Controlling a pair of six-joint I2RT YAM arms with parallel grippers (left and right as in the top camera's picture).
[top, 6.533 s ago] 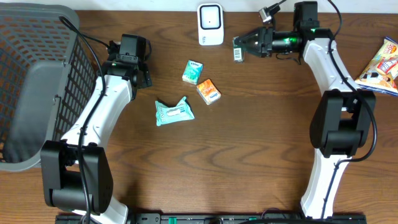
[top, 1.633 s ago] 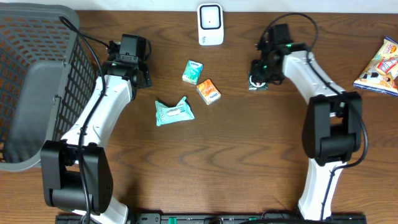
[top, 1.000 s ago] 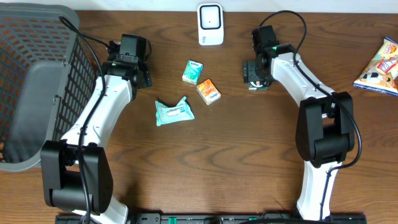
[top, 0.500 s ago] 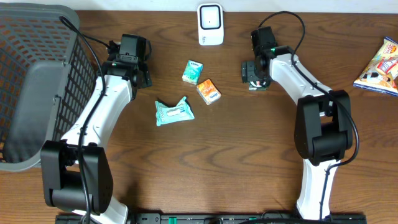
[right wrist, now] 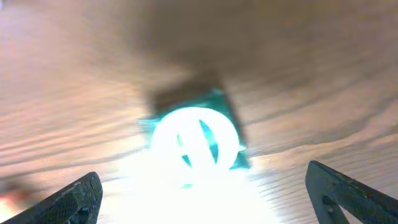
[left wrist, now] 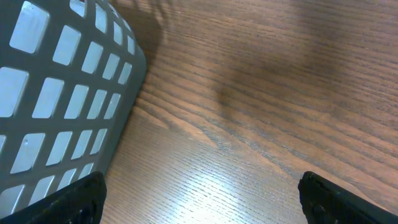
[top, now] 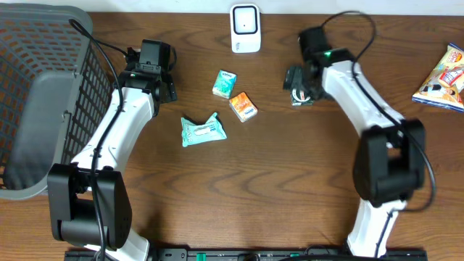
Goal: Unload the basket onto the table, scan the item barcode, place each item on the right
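The item, a small dark green and teal packet, lies flat on the wooden table. My right gripper hovers just over it, open, with nothing between its fingers. In the right wrist view the packet is blurred and washed out by glare, ahead of the gripper and between its wide-set fingertips. The white barcode scanner stands at the table's back edge. My left gripper is open beside the basket, over bare wood.
A grey mesh basket fills the left side; its wall is close to the left gripper. A teal-white box, an orange box and a teal wipes packet lie mid-table. A snack bag sits far right.
The right gripper carried the green packet down from the scanner, set it on the table, opened fully and shifted slightly right off it. The left arm has not moved.
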